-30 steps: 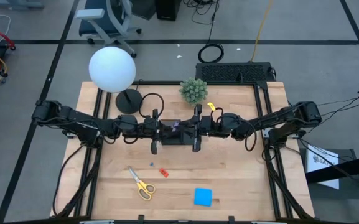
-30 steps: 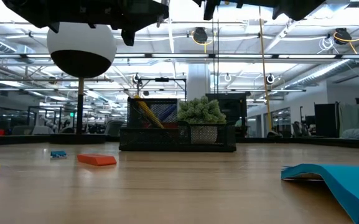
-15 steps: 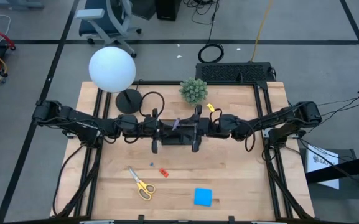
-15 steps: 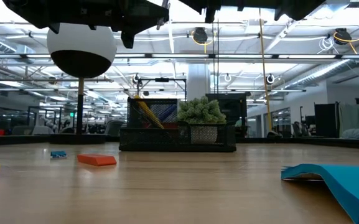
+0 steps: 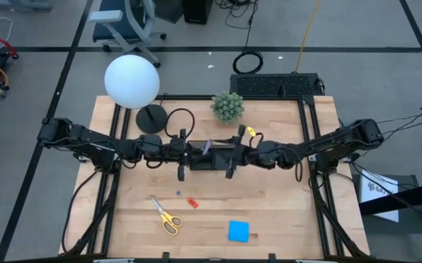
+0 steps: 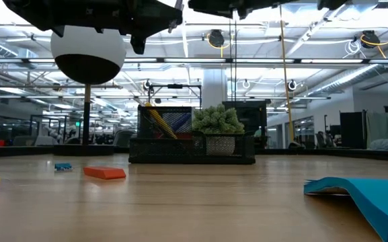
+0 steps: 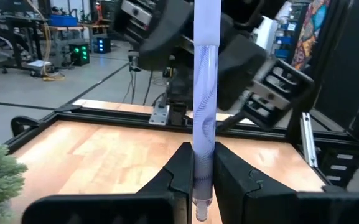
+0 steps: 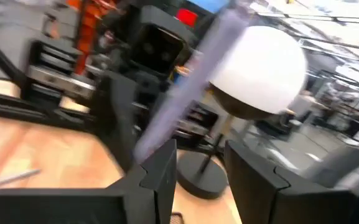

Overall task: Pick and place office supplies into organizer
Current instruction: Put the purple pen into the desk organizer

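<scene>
Left jaws [image 7: 193, 167] clamp purple pen [image 7: 204, 93], right jaws [image 8: 198, 158] parted

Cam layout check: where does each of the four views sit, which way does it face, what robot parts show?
High: overhead, straight down; both arms meet above the organizer.
Low: table height, facing the organizer; arm undersides along the top.
Left wrist: on the left arm, facing the right arm; left tool shut on the purple pen.
Right wrist: on the right arm, facing the lamp; right tool open.
Shared: both wrist views show the pen.
</scene>
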{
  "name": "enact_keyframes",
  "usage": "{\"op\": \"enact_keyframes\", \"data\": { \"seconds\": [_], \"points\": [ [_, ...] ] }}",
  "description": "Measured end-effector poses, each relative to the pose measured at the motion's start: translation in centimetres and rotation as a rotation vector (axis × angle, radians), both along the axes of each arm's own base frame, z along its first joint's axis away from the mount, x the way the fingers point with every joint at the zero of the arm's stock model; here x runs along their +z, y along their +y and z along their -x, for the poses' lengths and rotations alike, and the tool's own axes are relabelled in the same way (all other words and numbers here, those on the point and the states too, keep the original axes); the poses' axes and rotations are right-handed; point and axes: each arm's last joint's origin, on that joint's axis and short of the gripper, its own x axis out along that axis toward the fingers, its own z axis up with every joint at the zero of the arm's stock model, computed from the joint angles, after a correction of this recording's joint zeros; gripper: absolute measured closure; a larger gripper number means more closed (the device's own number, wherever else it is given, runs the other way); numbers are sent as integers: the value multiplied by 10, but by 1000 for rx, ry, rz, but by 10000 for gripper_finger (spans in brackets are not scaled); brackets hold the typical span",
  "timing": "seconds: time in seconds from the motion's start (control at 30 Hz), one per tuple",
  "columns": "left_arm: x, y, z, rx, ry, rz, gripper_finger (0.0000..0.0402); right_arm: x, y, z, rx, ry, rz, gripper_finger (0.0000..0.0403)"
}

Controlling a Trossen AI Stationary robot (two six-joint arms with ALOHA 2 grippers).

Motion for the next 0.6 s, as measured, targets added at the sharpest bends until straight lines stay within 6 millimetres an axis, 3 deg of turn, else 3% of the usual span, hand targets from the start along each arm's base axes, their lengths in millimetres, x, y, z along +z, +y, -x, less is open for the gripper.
{"op": "enact_keyframes", "data": {
  "seconds": [0.17, 0.33, 0.6],
  "points": [
    [1, 0, 0, 3, -9, 35, 361, 6, 8, 11, -24, 51, 50, 277],
    [1, 3, 0, 12, -6, 158, 361, 1, 13, 14, -6, 145, 128, 278],
    [1, 2, 0, -7, 0, 342, 361, -7, 27, 18, 26, 306, 426, 278]
  ]
}}
